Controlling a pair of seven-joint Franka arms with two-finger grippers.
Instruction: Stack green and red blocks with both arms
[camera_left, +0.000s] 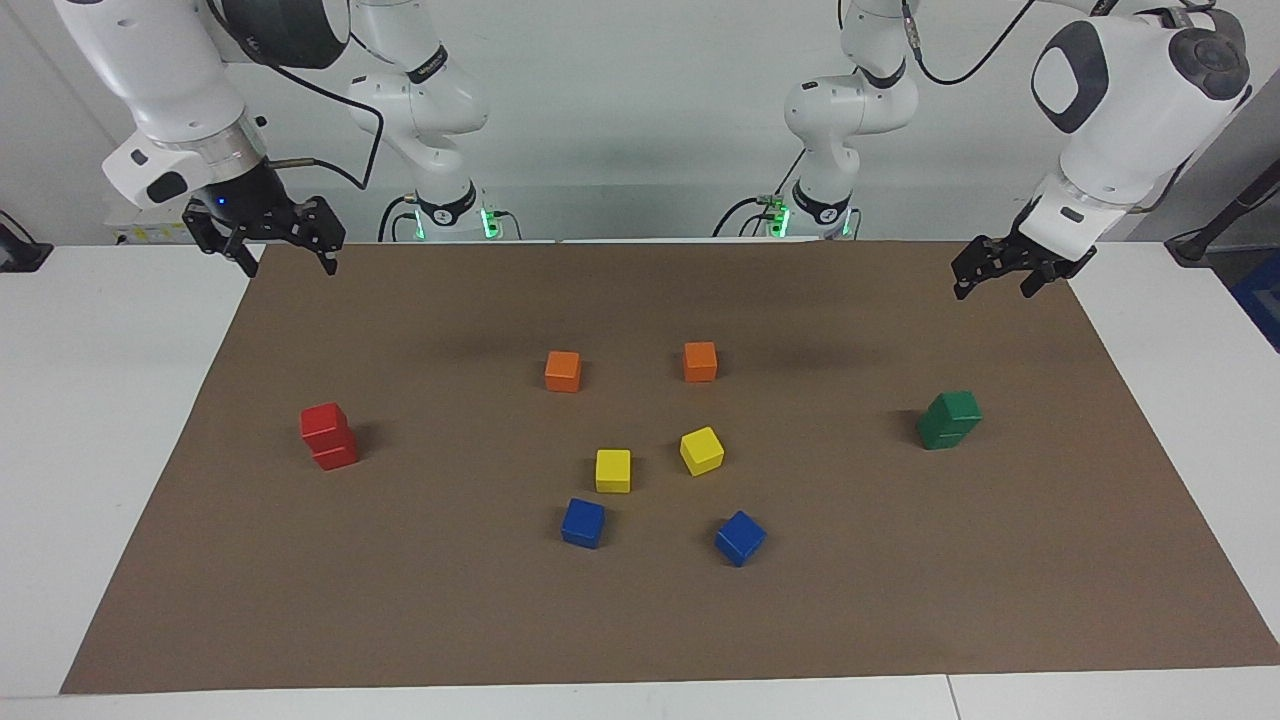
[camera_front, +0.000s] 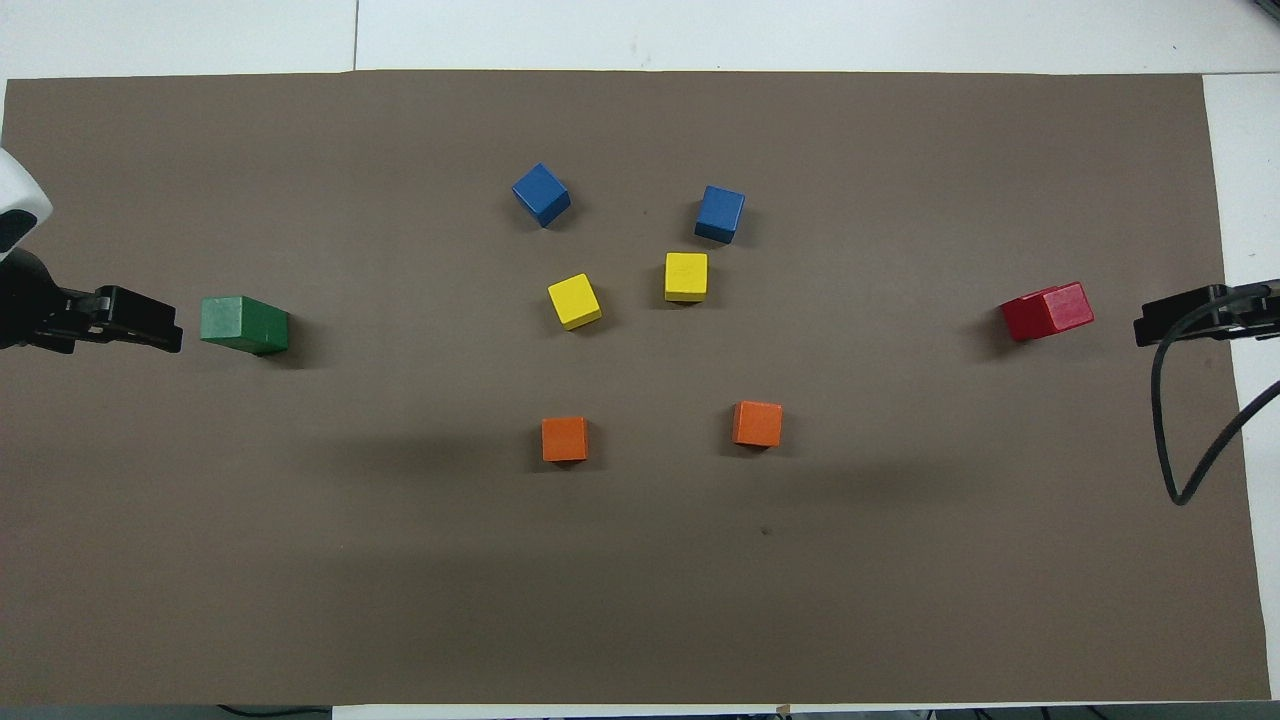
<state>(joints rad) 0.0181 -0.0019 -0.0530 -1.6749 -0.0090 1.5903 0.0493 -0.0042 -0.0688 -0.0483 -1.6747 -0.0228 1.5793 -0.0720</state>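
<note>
Red stack (camera_left: 329, 436) and green stack (camera_left: 949, 419) stand upright; left hand (camera_left: 1000, 277), right hand (camera_left: 268, 245) spread, empty.

Facing view: high camera across the table from the robots, looking toward both arm bases over the brown mat (camera_left: 640, 620). Overhead view: camera high above the robots' end, looking steeply down on the brown mat (camera_front: 640, 600). Shared: the whole mat, seen half a turn apart.
</note>
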